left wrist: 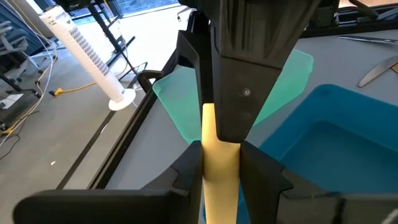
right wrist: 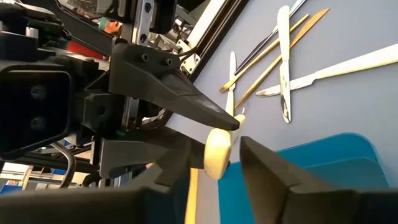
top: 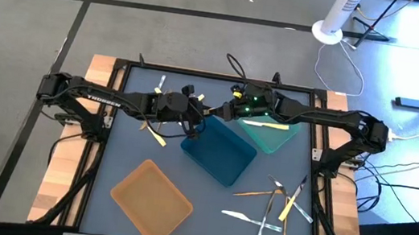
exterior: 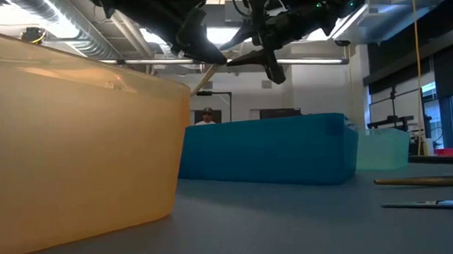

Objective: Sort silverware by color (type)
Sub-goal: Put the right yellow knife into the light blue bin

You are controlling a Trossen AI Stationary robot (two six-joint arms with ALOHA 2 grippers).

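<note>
In the upper middle of the high view, our two dark arms meet above the grey desk (top: 123, 155), over the upper left corner of the deep blue rectangular plastic tray (top: 218, 153).

The left gripper (left wrist: 221, 152) has its jaws pinching a pale yellow plastic utensil (left wrist: 219, 163) by one end; its wrist view shows the yellow strip clamped between the two dark fingers. In the right wrist view the rounded yellow end sits at the tip of one dark finger of the left gripper, and the right gripper (right wrist: 211, 158) has its jaws on either side of that end. We cannot tell whether they already press it.

A teal translucent plastic tray (top: 270, 135) lies just right of the blue one with a pale yellow piece in it. An orange translucent plastic tray (top: 151, 200) sits at the lower left.

The loose silverware (top: 274, 209), orange, yellow and silvery-clear pieces, lies crossed in a pile at the lower right of the desk. A few more yellow pieces lie under and around the left arm. A person shows far off in the low view.
</note>
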